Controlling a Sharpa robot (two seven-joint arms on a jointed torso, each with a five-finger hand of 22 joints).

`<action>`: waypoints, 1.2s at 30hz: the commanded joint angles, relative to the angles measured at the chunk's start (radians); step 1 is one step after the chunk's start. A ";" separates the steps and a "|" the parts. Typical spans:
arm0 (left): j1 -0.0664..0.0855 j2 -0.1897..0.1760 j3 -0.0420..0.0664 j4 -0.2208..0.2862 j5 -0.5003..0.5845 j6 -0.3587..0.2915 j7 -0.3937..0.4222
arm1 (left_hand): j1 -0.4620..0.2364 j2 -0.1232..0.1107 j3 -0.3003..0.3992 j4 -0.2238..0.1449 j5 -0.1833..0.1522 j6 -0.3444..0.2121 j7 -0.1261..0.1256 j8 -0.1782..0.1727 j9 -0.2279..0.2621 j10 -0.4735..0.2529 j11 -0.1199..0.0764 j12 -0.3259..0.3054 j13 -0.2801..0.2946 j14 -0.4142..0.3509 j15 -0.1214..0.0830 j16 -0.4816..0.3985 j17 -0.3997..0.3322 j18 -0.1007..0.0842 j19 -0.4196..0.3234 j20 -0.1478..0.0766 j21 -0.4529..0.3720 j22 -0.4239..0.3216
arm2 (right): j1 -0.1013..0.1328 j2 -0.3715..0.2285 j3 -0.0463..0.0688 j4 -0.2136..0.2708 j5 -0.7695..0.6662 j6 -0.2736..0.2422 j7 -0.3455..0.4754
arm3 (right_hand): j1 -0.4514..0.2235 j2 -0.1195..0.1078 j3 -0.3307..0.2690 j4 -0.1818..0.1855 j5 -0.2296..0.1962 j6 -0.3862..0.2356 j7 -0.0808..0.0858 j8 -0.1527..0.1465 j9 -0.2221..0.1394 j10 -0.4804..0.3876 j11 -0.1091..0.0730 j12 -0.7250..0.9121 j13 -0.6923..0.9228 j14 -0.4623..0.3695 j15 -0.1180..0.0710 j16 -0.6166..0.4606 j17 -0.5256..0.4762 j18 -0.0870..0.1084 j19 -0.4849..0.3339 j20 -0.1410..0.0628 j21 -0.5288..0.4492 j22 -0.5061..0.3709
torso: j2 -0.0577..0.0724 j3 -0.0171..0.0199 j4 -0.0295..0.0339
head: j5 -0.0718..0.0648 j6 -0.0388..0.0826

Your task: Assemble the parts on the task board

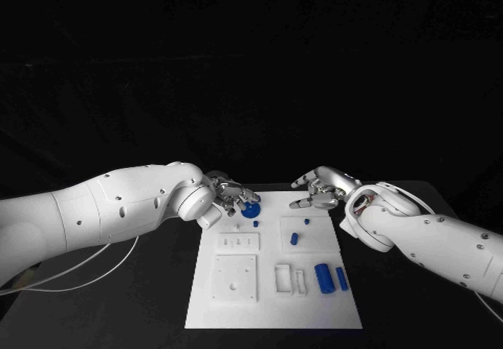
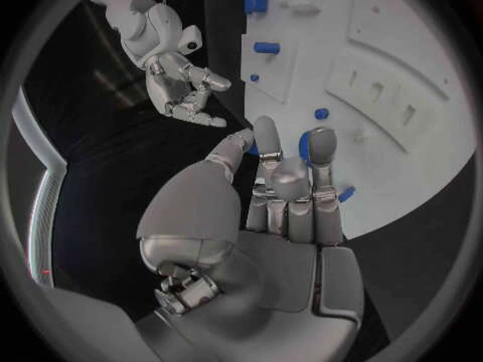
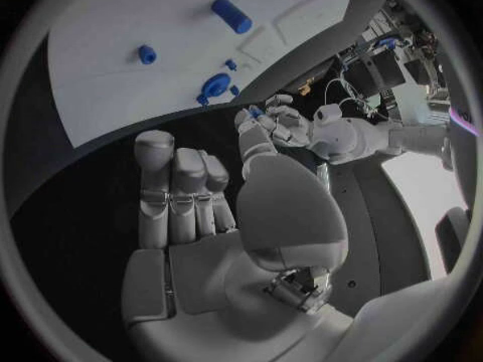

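The white task board lies in the middle of the table. My left hand hovers over its far left corner, and thumb and finger pinch a small blue part. Just beyond the fingertips a blue disc lies on the board, with a small blue peg beside it. My right hand hangs over the board's far right edge, fingers loosely apart, holding nothing. A short blue cylinder sits mid-board. A thick blue cylinder and a thin one lie near the right edge.
White raised blocks and recessed plates cover the near half of the board. A white cable runs across the black table on the left. My right hand is also seen from the left wrist, away from the board's edge.
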 commanded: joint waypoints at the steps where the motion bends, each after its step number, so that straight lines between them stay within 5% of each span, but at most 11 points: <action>1: 0.000 -0.005 -0.005 0.006 -0.021 0.038 -0.011 | -0.003 0.021 -0.001 0.013 -0.006 0.099 -0.067 0.006 0.808 0.050 -0.008 0.012 -0.009 0.009 0.002 0.013 0.016 -0.013 0.009 0.003 -0.007 0.005 | 0.000 -0.021 0.012 0.003 0.123 -0.003 0.064 | 0.000 0.011 -0.008 -0.008 0.006 0.004 0.000 -0.004 0.000 -0.006 0.000 -0.005 -0.002 -0.005 0.003 -0.005 -0.001 0.002 0.050 0.008 -0.004 0.059 | -0.006 0.0028 -0.0026 | 0.003 -0.008; 9: -0.006 -0.019 -0.018 0.020 -0.077 0.082 -0.029 | -0.044 0.048 -0.002 0.022 -0.011 0.122 -0.073 0.005 0.820 0.049 -0.011 0.055 -0.031 0.016 0.002 0.048 0.066 -0.014 0.016 0.003 -0.018 0.026 | 0.005 -0.041 0.063 -0.045 0.219 0.005 0.077 | -0.005 0.020 -0.008 -0.024 0.037 0.008 0.000 -0.003 0.001 -0.007 -0.001 -0.005 -0.005 -0.005 0.003 -0.005 -0.001 0.002 0.050 0.007 -0.006 0.061 | -0.019 0.0066 -0.0048 | 0.005 -0.032; 13: -0.009 -0.024 -0.021 0.029 -0.111 0.093 -0.040 | -0.056 0.056 0.001 0.015 -0.012 0.127 -0.073 0.005 0.832 0.048 -0.011 0.073 -0.037 0.018 0.001 0.058 0.082 -0.015 0.021 0.002 -0.022 0.041 | 0.014 -0.034 0.076 -0.077 0.234 0.006 0.079 | -0.005 0.023 -0.008 -0.030 0.054 0.008 0.000 -0.004 0.000 -0.008 -0.001 -0.005 -0.006 -0.005 0.002 -0.005 -0.001 0.002 0.050 0.007 -0.006 0.061 | -0.023 0.0072 -0.0032 | 0.006 -0.046; 19: -0.013 -0.031 -0.023 0.045 -0.163 0.106 -0.059 | -0.061 0.058 0.014 0.004 -0.010 0.129 -0.075 0.006 0.838 0.049 -0.012 0.078 -0.041 0.022 0.000 0.064 0.090 -0.014 0.025 0.002 -0.029 0.053 | 0.024 -0.022 0.083 -0.113 0.241 0.012 0.079 | -0.005 0.026 -0.009 -0.038 0.073 0.008 0.000 -0.003 0.000 -0.008 -0.001 -0.007 -0.008 -0.006 0.002 -0.007 -0.002 0.002 0.050 0.007 -0.008 0.061 | -0.028 0.0067 -0.0029 | 0.006 -0.065; 23: -0.015 -0.037 -0.023 0.059 -0.213 0.122 -0.082 | -0.083 0.049 0.074 -0.004 -0.045 0.131 -0.076 0.006 0.845 0.049 -0.013 0.083 -0.046 0.026 -0.001 0.067 0.094 -0.014 0.030 0.001 -0.039 0.069 | 0.027 -0.010 0.084 -0.137 0.242 0.019 0.077 | -0.005 0.028 -0.009 -0.042 0.086 0.007 0.001 -0.004 0.000 -0.010 -0.002 -0.008 -0.009 -0.006 0.002 -0.008 -0.002 0.002 0.050 0.007 -0.008 0.062 | -0.027 0.0066 -0.0022 | 0.006 -0.078; 36: -0.031 -0.038 -0.024 0.079 -0.332 0.169 -0.140 | -0.098 0.048 0.093 -0.015 -0.034 0.135 -0.078 0.006 0.864 0.049 -0.015 0.098 -0.046 0.029 -0.001 0.082 0.109 -0.016 0.037 0.001 -0.047 0.096 | 0.030 0.025 0.085 -0.201 0.243 0.039 0.074 | -0.010 0.033 -0.010 -0.055 0.108 0.006 0.001 -0.004 0.000 -0.011 -0.002 -0.008 -0.010 -0.006 0.002 -0.007 -0.001 0.002 0.050 0.007 -0.012 0.062 | -0.032 0.0100 -0.0011 | 0.015 -0.106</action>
